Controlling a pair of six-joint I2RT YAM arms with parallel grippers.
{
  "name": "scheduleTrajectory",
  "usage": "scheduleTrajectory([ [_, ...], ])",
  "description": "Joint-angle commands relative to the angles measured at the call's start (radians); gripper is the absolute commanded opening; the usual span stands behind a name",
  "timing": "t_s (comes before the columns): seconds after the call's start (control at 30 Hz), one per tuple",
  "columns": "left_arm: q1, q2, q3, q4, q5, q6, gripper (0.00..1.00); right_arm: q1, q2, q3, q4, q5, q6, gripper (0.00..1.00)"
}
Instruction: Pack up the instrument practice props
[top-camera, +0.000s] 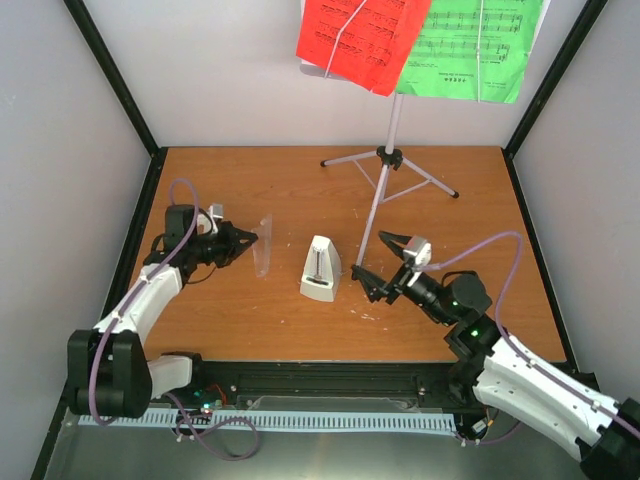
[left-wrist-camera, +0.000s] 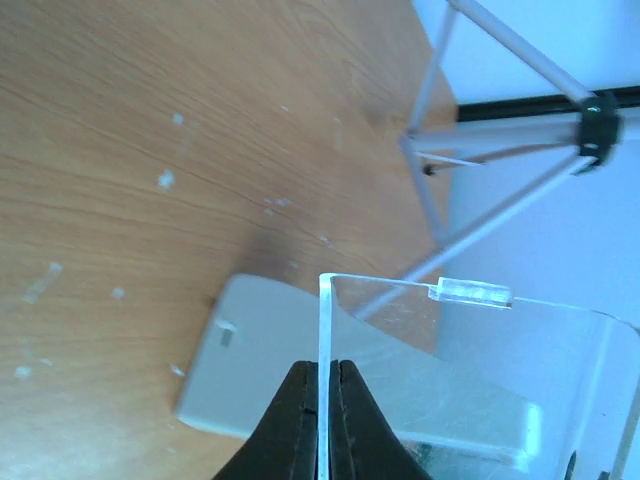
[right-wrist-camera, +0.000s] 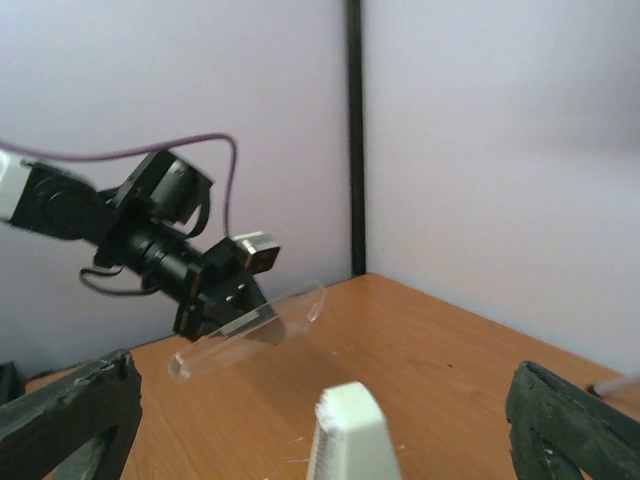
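The white pyramid-shaped metronome (top-camera: 320, 270) stands in the middle of the wooden table. My left gripper (top-camera: 247, 240) is shut on the edge of a clear plastic cover (top-camera: 263, 257), held just left of the metronome and off the table. In the left wrist view the black fingertips (left-wrist-camera: 300, 400) pinch the cover's edge (left-wrist-camera: 323, 330), with the metronome (left-wrist-camera: 240, 350) behind. My right gripper (top-camera: 378, 260) is open, just right of the metronome (right-wrist-camera: 352, 435). The music stand (top-camera: 390, 150) stands at the back, holding red sheet music (top-camera: 360, 40) and green sheet music (top-camera: 475, 45).
The stand's tripod legs (top-camera: 430, 182) spread over the back of the table, and one of them reaches forward close beside my right gripper. Black frame posts (top-camera: 115, 75) and pale walls enclose the table (top-camera: 250, 190) on three sides.
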Motion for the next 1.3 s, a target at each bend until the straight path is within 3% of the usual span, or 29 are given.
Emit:
scheduleTrajectory([
  [0.0, -0.002, -0.06, 0.027, -0.049, 0.16, -0.182, 0.0, 0.138, 0.128, 0.081, 0.047, 0.064, -0.238, 0.97],
  [0.2, -0.007, -0.111, 0.062, -0.199, 0.208, -0.261, 0.0, 0.385, 0.323, 0.08, 0.259, 0.254, -0.474, 1.0],
  [0.33, -0.014, -0.067, 0.114, -0.33, 0.261, -0.221, 0.0, 0.452, 0.447, 0.092, 0.427, 0.247, -0.577, 1.0],
  [0.47, -0.02, -0.059, 0.119, -0.354, 0.32, -0.223, 0.0, 0.508, 0.597, 0.14, 0.526, 0.273, -0.717, 1.0],
  [0.77, -0.058, -0.049, 0.079, -0.425, 0.359, -0.217, 0.0, 0.552, 0.841, 0.3, 0.538, 0.305, -0.893, 1.0],
  [0.97, -0.07, -0.06, 0.083, -0.426, 0.353, -0.224, 0.0, 0.552, 0.921, 0.368, 0.443, 0.336, -0.958, 0.98],
  [1.27, -0.078, -0.067, 0.083, -0.428, 0.348, -0.229, 0.0, 0.541, 1.014, 0.392, 0.55, 0.515, -1.07, 0.78],
])
